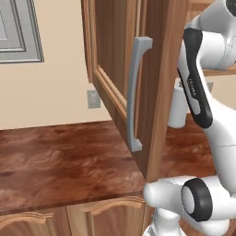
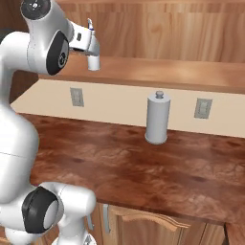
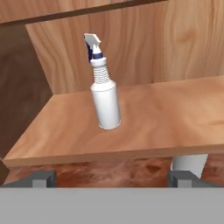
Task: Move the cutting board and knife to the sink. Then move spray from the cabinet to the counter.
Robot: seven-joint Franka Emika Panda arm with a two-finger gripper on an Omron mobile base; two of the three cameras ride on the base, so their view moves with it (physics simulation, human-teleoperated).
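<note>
With gripper jaws apart, grasp light, rigid, smooth spray bottle around cylindrical body, below trigger.

On my feed, the spray bottle is white with a blue collar under its white trigger, standing on a light honey-toned wooden cabinet shelf with fine grain. The counter below is glossy reddish-brown, mottled like wood. I see a pale grey paper-towel roll, a cream wall with 2 grey outlets, and a grey handle on the brown cabinet door.
</note>
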